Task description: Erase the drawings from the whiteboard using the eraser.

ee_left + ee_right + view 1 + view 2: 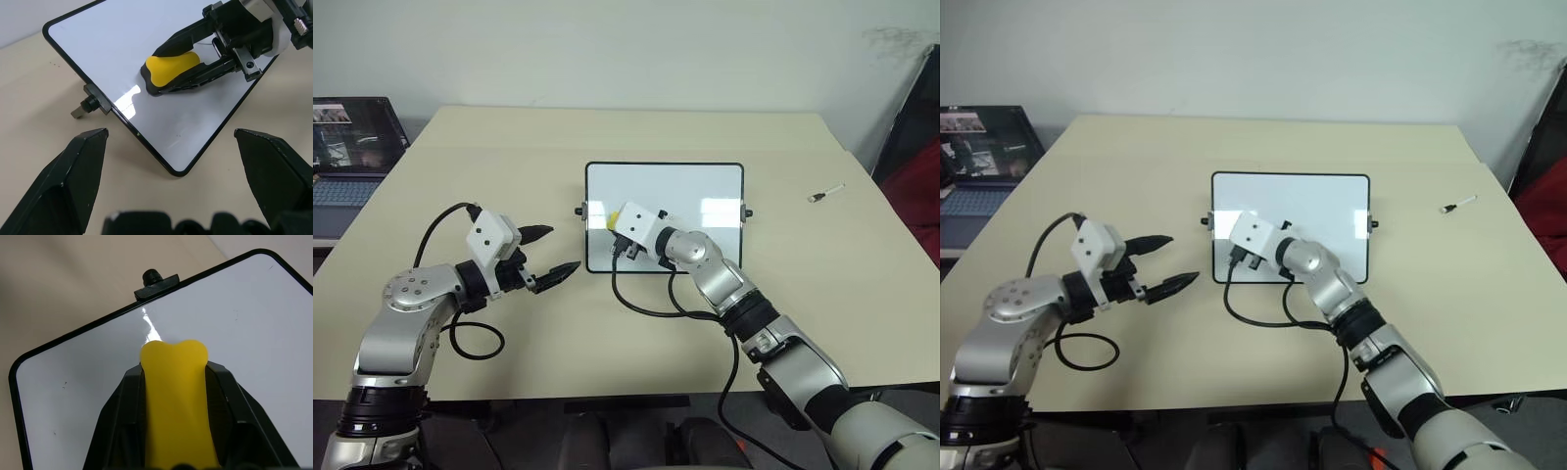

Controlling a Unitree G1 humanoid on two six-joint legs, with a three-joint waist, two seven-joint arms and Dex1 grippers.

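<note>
Right gripper is clamped on the eraser, its tip on the whiteboard near the left edge. Eraser looks soft, light; side grip suits. Board glossy, may slide. Left gripper is spread, empty, beside the board.

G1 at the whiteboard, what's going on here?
The right gripper is shut on the yellow eraser and holds it over the left part of the whiteboard, which lies flat on the tan table. The board looks almost clean: no clear drawings show, only a few tiny specks near its edge. The left gripper hovers open over the table just left of the board, holding nothing. A white pen lies off to the right, and a laptop sits beside the table's far left corner.
</note>
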